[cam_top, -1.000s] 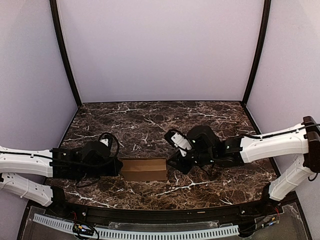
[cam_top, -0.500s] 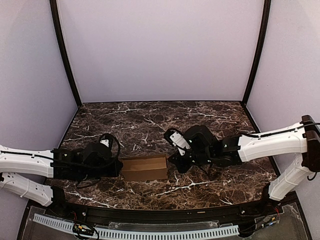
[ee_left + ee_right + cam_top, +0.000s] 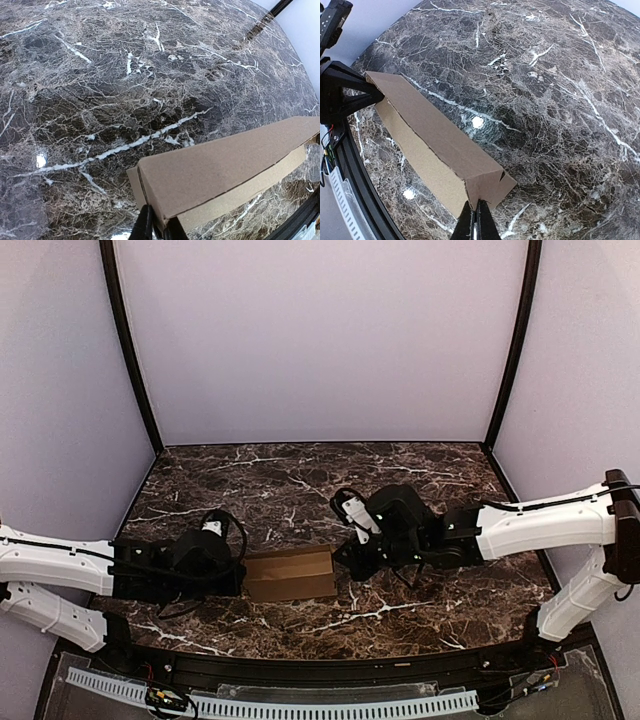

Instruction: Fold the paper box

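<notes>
The paper box (image 3: 290, 575) is a tan elongated carton held above the marble table between the two arms. My left gripper (image 3: 237, 578) is shut on its left end; in the left wrist view the fingertips (image 3: 144, 227) pinch the end flap of the box (image 3: 225, 172). My right gripper (image 3: 343, 558) is shut on its right end; in the right wrist view the closed fingertips (image 3: 468, 222) clamp the bottom edge of the end flap of the box (image 3: 445, 150), which has a small notch beside the flap.
The dark marble table (image 3: 300, 490) is ringed by lilac walls with black corner posts (image 3: 128, 350). A black rail and white cable track (image 3: 300, 705) run along the near edge. The left arm shows past the box in the right wrist view (image 3: 340, 95).
The right gripper has shifted slightly left and back against the box's right end, and the box has tilted a little. The left arm has edged right.
</notes>
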Tool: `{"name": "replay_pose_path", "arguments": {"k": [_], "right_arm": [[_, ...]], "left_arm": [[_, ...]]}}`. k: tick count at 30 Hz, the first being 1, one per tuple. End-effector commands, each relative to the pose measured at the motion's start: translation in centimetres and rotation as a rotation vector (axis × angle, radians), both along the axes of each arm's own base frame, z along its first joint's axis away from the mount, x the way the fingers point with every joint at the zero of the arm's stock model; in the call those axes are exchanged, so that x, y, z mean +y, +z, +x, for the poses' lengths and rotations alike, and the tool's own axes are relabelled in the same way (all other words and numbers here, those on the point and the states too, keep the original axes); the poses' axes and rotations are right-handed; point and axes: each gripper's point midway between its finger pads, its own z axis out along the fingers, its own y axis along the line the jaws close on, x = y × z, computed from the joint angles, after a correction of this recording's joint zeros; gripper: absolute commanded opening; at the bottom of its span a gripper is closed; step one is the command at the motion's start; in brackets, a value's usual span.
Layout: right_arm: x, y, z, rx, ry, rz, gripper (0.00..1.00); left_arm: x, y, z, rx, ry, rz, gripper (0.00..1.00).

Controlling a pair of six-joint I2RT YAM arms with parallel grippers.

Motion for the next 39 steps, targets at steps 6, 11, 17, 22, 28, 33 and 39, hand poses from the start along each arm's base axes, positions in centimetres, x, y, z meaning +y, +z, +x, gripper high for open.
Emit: {"name": "replay_pose_path", "arguments": {"k": [6, 11, 17, 22, 28, 33, 39], "right_arm": [[2.3, 0.8, -0.7, 0.091, -0.037, 0.113, 0.00], [2.4, 1.2, -0.6, 0.101, -0.074, 0.137, 0.00], [2.5, 1.6, -0.5, 0.132, -0.115, 0.173, 0.00], [2.7, 2.0, -0.4, 0.145, -0.138, 0.211, 0.00], [3.0, 1.9, -0.6, 0.186, -0.158, 0.248, 0.00], [3.2, 1.7, -0.6, 0.199, -0.165, 0.262, 0.00], [2.5, -0.2, -0.8, 0.196, -0.186, 0.219, 0.00]], "left_arm": [[-0.6, -0.3, -0.3, 0.009, -0.014, 0.026, 0.07], [-1.0, -0.3, -0.3, 0.007, -0.022, 0.028, 0.07], [-1.6, -0.5, -0.4, 0.007, -0.034, 0.037, 0.07], [-1.8, -0.7, -0.5, 0.008, -0.041, 0.041, 0.07], [-2.0, -0.8, -0.5, 0.005, -0.045, 0.042, 0.07], [-2.0, -0.8, -0.5, 0.003, -0.047, 0.038, 0.07], [-2.0, -0.8, -0.5, 0.002, -0.048, 0.038, 0.07]]}}
